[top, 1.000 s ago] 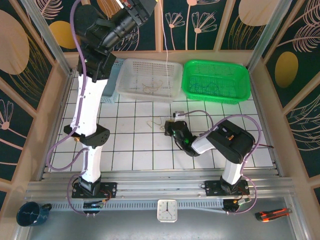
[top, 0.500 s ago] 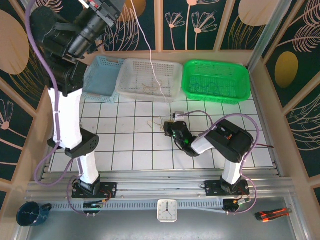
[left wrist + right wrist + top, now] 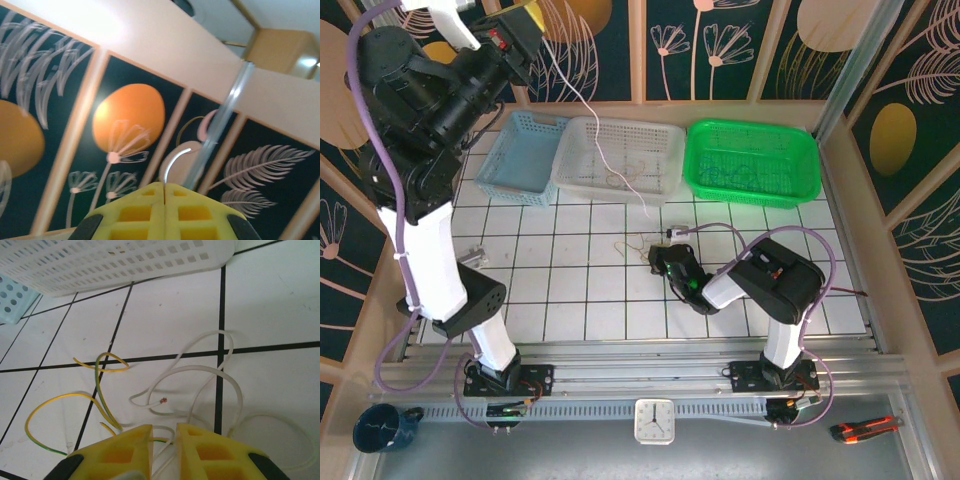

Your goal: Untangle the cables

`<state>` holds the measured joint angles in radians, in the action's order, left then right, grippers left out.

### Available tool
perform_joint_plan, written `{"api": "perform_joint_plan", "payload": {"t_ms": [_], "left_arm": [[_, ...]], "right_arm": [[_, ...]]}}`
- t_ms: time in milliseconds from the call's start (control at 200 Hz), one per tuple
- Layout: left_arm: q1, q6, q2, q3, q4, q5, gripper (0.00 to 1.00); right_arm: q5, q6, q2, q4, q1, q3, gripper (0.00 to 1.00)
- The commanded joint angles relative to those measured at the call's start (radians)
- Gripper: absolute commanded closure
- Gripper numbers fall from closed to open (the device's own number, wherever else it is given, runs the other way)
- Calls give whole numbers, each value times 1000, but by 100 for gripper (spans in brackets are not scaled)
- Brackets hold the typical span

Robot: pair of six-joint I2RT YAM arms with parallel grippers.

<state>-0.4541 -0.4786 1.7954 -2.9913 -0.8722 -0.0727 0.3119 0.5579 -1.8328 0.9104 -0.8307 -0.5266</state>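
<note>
Partly done: strands already lie in the white basket and the green basket along the upper frame. The left claw, clenched on one whitish cable, holds it high at upper left. Yellow-green and whitish cables lie looped together mid-table at the right claw, whose jaws are barely parted; whether it grips cannot be told.

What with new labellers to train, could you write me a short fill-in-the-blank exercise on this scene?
The strand pinched by the raised left fingers is ____. The white basket stands between the blue basket and a third basket, coloured ____. Before the right fingers lies a two-tone cable, green and ____.
Missing words: white; green; yellow.
</note>
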Motion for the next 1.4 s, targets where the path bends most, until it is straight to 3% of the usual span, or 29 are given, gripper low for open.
{"api": "perform_joint_plan", "payload": {"t_ms": [0, 185, 570, 781, 906, 1066, 1116, 1196, 1251, 1396], "left_arm": [[43, 69, -54, -18, -68, 120, 100], [95, 84, -112, -17, -99, 202, 100], [98, 129, -206, 144, -161, 375, 100], [98, 118, -167, 109, -293, 485, 100], [98, 140, -218, 216, -270, 525, 100], [97, 171, -382, 481, -206, 576, 100], [98, 178, -513, 710, -98, 596, 100], [97, 182, -795, 1203, 264, 583, 100], [98, 166, -931, 1424, 433, 587, 100], [98, 189, -973, 1547, 423, 614, 100]], "right_arm": [[0, 27, -23, 21, 6, 26, 80], [-2, 32, -23, 28, 5, 47, 80], [-65, 30, -8, 59, 26, 78, 78], [-93, 4, 29, 30, 41, 64, 77], [-108, 5, 22, 24, 52, 57, 77], [-123, 16, 7, 36, 58, 60, 77], [-126, 16, 2, 39, 58, 60, 77], [-131, 15, 2, 38, 59, 62, 77], [-134, 12, 8, 28, 59, 63, 77], [-136, -7, 25, -3, 61, 66, 78]]}}
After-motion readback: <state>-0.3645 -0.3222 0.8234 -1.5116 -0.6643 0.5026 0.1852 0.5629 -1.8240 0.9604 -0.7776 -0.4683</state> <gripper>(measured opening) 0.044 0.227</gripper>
